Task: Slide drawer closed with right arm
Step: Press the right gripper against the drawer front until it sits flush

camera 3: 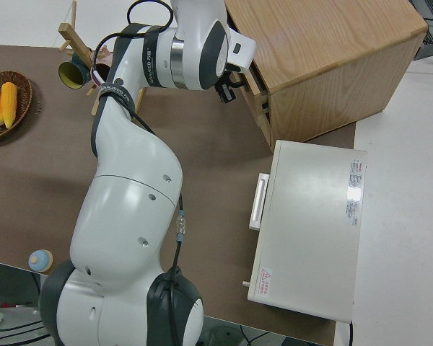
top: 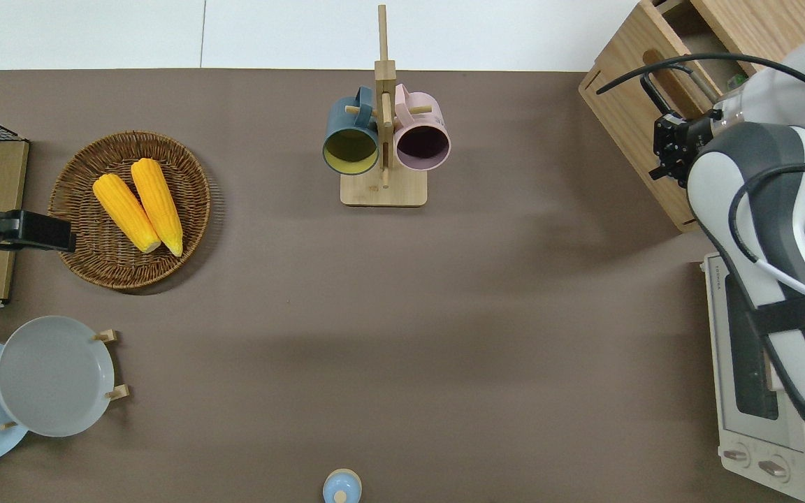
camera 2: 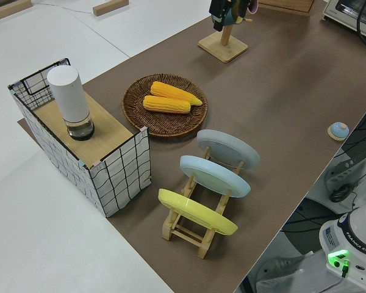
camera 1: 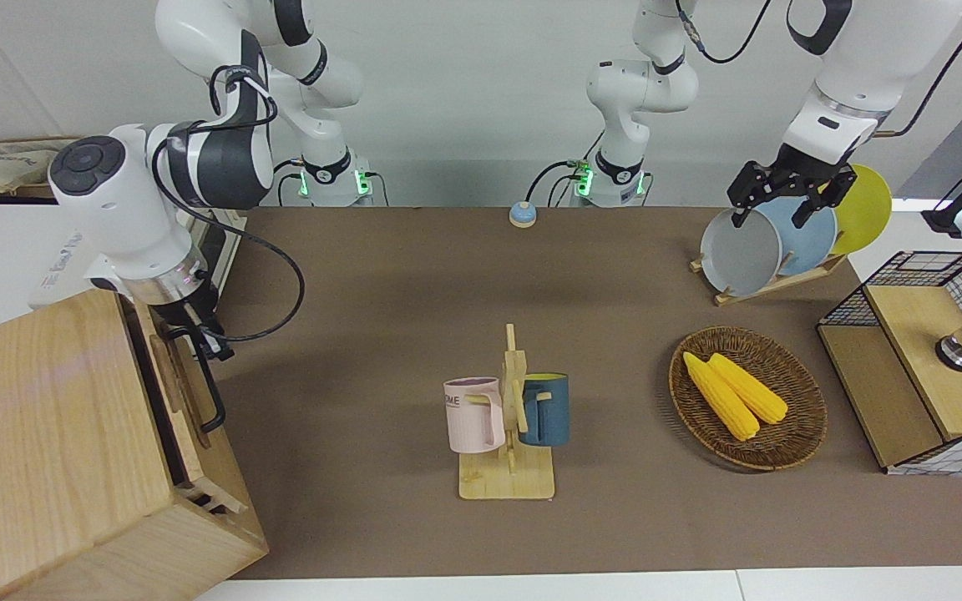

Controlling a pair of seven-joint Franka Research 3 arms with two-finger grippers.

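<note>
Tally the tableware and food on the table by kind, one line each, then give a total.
Plates in the rack: 3 (grey, blue, yellow)
Mugs on the mug tree: 2 (pink, dark blue)
Corn cobs in the basket: 2 ()
Total: 7

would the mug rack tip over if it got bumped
Probably fairly easily: the mug rack has a tall thin post on a small flat base. The pink mug and blue mug hang high, likely making it top-heavy, though hanging on opposite sides balances them.
</note>
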